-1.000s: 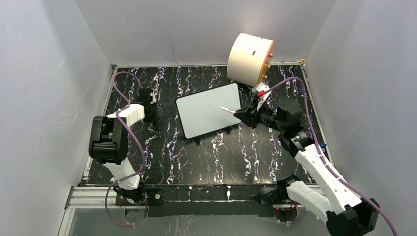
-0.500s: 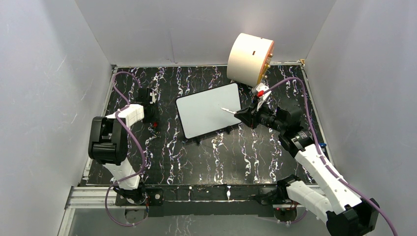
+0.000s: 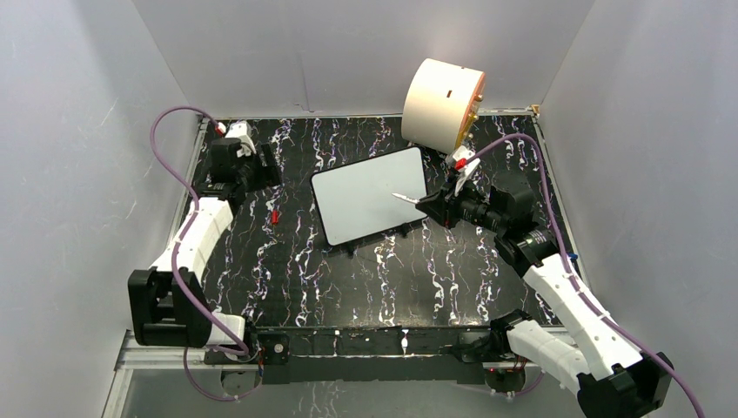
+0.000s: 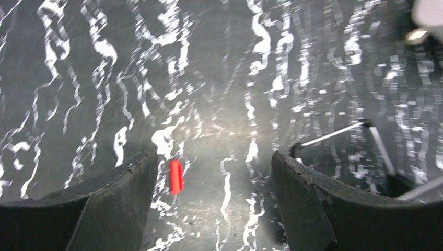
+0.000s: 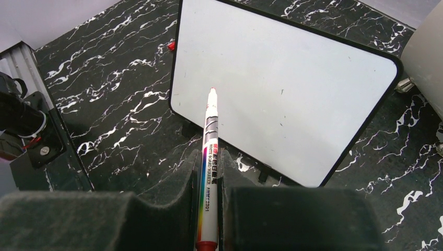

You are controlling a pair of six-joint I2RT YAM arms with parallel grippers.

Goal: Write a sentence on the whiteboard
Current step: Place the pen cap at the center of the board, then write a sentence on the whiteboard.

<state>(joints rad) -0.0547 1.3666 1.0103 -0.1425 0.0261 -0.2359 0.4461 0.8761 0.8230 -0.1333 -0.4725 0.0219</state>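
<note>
- The whiteboard point(image 3: 370, 206) sat near the middle of the black marbled bench point(image 3: 348, 279), turned at an angle, with one far corner close to the cream cylinder point(image 3: 442, 104) at the back.
- In the right wrist view, the whiteboard point(image 5: 292, 89) showed a plain white face inside its thin black rim, with small black feet under its near edge.
- The right pincer point(image 5: 209, 159) was clamped on a marker point(image 5: 211, 117), whose barrel ran out between the fingers.
- The marker's red tip was over the board's right part; I could not tell whether it touched the surface.
- From above, the right pincer point(image 3: 431, 203) stood just beside the board's right edge.
- The left pincer point(image 4: 214, 157) stood wide apart and gripped nothing.
- A small red piece point(image 4: 176, 177) lay on the bench between its fingers, nearer the left one.
- From above, the left pincer point(image 3: 259, 165) sat at the far left, well apart from the board, and the red piece point(image 3: 275, 216) lay between them.
</note>
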